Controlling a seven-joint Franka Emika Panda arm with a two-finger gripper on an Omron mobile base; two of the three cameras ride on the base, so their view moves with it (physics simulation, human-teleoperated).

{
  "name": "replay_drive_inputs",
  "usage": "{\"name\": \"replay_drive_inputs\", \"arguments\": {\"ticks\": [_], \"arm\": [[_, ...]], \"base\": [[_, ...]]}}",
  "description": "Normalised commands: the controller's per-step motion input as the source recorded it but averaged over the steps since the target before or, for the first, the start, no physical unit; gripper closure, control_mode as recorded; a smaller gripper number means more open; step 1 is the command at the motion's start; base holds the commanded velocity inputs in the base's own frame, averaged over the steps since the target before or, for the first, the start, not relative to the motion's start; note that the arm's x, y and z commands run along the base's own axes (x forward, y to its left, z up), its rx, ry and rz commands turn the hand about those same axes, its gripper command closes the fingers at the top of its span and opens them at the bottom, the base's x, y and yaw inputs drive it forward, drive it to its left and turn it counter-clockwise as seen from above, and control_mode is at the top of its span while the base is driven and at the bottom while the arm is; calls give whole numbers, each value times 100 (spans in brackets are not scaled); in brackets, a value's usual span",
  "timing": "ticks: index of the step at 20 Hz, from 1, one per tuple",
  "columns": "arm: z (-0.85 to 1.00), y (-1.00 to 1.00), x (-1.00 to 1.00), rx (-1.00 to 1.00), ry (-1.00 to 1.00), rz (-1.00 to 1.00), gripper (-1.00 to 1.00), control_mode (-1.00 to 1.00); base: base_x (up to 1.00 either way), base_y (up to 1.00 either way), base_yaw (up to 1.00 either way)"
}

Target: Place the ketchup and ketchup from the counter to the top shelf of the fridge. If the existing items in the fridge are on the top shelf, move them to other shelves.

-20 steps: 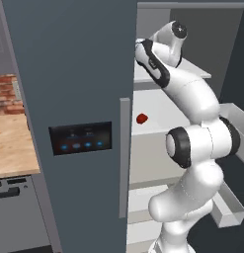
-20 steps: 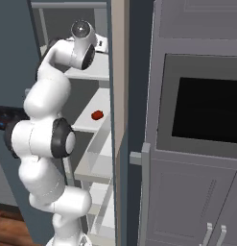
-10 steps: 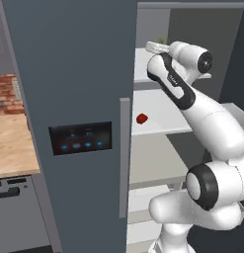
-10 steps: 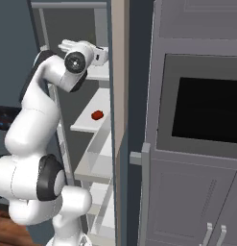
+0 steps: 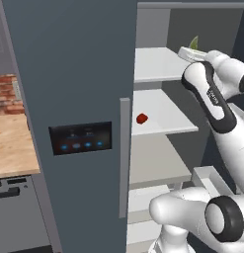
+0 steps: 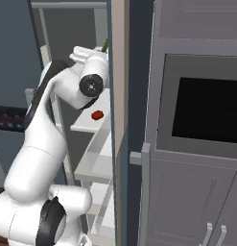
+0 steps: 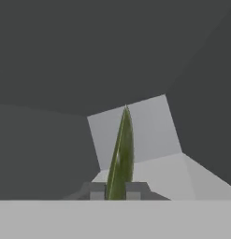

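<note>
- So we've got the gripper (image 7: 116, 190) clamped tight on the little dark-green thing (image 7: 120, 154); in the hand view it sticks up between the two fingertips like a thin leaf.
- From the left base view the green thing (image 5: 193, 43) sits up at the level of the top shelf (image 5: 153, 64) of the fridge (image 5: 74, 74), right at the shelf's outer edge. We can't tell whether it's lifted off the shelf or touching it.
- The small red lump (image 5: 142, 118) is on the shelf below, so that one looks like it needs no moving.
- We reckon we're early on: one of the existing items is in hand and needs a home on a lower shelf.
- The ketchup bottles aren't on the top shelf yet. A slice of the counter (image 5: 12, 148) shows left of the fridge door, so both bottle trips are probably ahead of us.
</note>
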Motion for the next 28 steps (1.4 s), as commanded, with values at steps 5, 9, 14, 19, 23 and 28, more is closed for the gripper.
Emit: {"name": "replay_drive_inputs", "arguments": {"ticks": [5,9,14,19,23,28], "arm": [[12,-54,-100,-10,29,0,100,-100],[-4,-26,-100,-23,41,0,100,-100],[-48,0,-100,-35,45,4,100,-100],[-86,15,-100,-42,53,8,100,-100],[-86,49,-57,-31,42,16,100,-100],[-29,50,0,-5,12,17,100,-100]], "base": [[0,0,0],[0,0,0],[0,0,0],[0,0,0],[0,0,0],[0,0,0]]}}
